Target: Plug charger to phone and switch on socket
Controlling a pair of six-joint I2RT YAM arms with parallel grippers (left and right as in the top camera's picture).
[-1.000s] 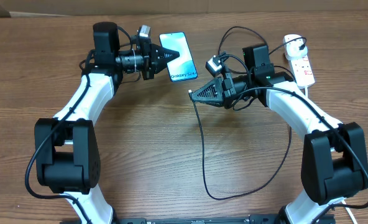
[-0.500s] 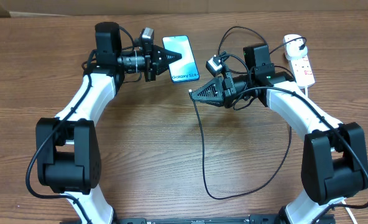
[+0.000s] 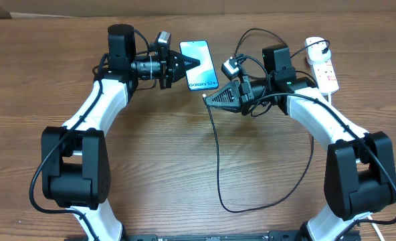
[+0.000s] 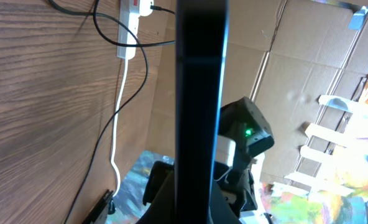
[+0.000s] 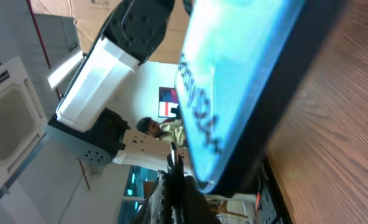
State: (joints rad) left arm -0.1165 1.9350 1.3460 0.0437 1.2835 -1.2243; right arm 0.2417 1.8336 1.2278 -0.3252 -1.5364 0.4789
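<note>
Tabletop [image 3: 158, 174]: brown wood-grain laminate, fills overhead view edge to edge, even light, soft shadows.
Cardboard [image 3: 198, 5]: flat strip along far edge, 12 o'clock, overhead.
Left wrist view: cardboard sheets [image 4: 308, 43] stand as backdrop beyond tabletop edge, 1 to 3 o'clock; white tape strips at 3 o'clock, glare washing out right edge.
Right wrist view, tilted: pale walls and ceiling; white ceiling air unit [image 5: 10, 118] at 9 o'clock; red pipe [image 5: 38, 31] at 10 o'clock; distant dark-haired person [image 5: 148, 127] near centre.
</note>
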